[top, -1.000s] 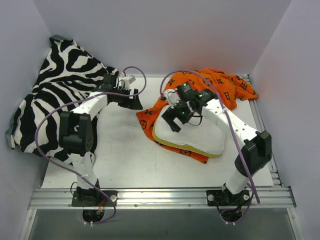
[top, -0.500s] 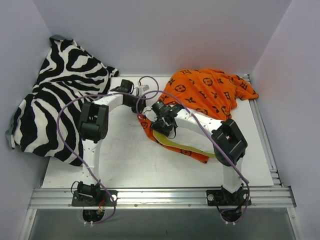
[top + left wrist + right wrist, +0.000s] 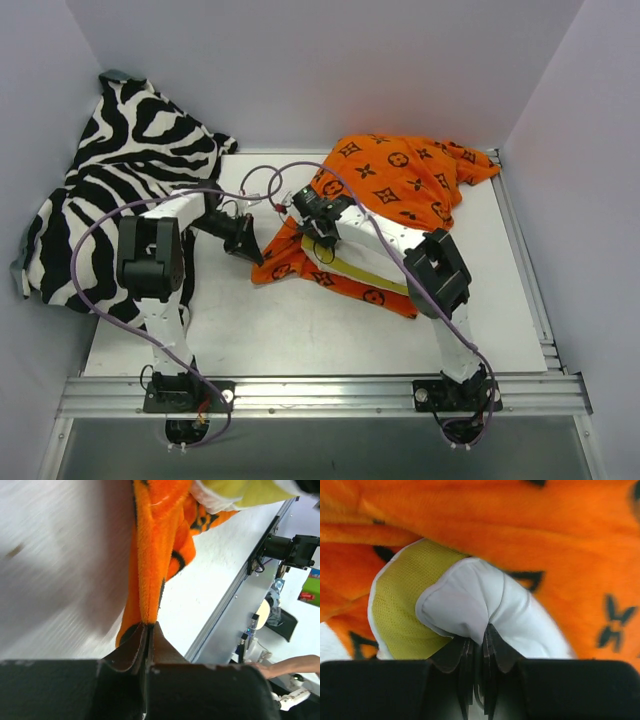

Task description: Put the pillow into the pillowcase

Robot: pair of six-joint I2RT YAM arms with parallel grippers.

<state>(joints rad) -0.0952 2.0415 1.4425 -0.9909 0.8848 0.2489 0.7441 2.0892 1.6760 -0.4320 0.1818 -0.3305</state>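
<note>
The left gripper (image 3: 148,625) is pressed together on a fold of the pillowcase (image 3: 155,555), a thin ridge of orange cloth running straight out from between its fingertips. The right gripper (image 3: 479,637) is likewise closed, pinching a puckered white corner of the pillow (image 3: 465,600) beside its yellow edging, with orange fabric above and behind it.

In the top view the two pinch points sit near each other at mid-table (image 3: 300,330): the left one at the case's near-left edge, the right one just beyond it at the pillow's far-left end. From there the pillow's long axis slants away toward the near right, lying between layers of orange, while the bulk of the case is heaped toward the far right corner. The next move is likely the left arm letting go of the edge while the right keeps its hold on the pillow. A zebra-striped cloth (image 3: 110,190) lies well apart at left.
</note>
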